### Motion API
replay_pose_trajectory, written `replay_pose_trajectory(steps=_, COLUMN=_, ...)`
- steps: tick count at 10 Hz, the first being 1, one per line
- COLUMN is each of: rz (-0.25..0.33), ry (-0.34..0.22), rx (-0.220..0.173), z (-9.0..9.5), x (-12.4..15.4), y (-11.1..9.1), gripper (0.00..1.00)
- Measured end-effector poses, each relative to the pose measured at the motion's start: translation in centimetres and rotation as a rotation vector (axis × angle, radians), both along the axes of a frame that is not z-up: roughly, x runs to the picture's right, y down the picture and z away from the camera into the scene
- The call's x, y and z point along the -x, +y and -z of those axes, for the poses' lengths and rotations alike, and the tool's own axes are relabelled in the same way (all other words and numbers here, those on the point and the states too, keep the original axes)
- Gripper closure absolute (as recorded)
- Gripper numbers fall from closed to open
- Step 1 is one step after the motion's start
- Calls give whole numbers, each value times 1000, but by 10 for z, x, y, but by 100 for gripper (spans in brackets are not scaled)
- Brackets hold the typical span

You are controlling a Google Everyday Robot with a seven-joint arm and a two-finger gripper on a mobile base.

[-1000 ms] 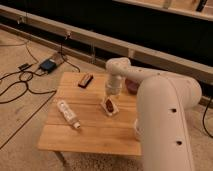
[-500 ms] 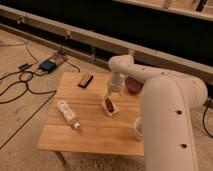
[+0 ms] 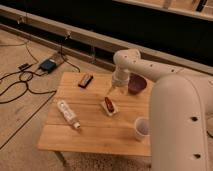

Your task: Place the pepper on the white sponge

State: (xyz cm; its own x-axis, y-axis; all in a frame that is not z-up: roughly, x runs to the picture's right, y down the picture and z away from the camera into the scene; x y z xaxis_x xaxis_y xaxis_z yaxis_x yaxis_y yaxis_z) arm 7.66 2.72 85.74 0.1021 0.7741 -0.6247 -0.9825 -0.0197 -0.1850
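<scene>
On the table [image 3: 90,130], mid-right: your pepper [image 3: 108,104] lies on the white sponge [image 3: 110,107].
Gripper [image 3: 112,90]: just above, far side; its fingers are part open.

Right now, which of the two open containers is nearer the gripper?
The maroon bowl, just right of the gripper. The white cup stands farther off, by the table's front edge.
</scene>
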Motion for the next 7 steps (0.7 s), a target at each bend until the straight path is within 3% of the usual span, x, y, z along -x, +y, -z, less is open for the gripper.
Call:
replay_pose_trajectory(steps=2, rz=-4, ry=28, rx=-16, z=8, x=-8, y=-3, gripper=31)
replay_pose_trajectory(steps=7, rz=-22, ry=62, rx=-13, z=15, x=-12, y=2, gripper=31)
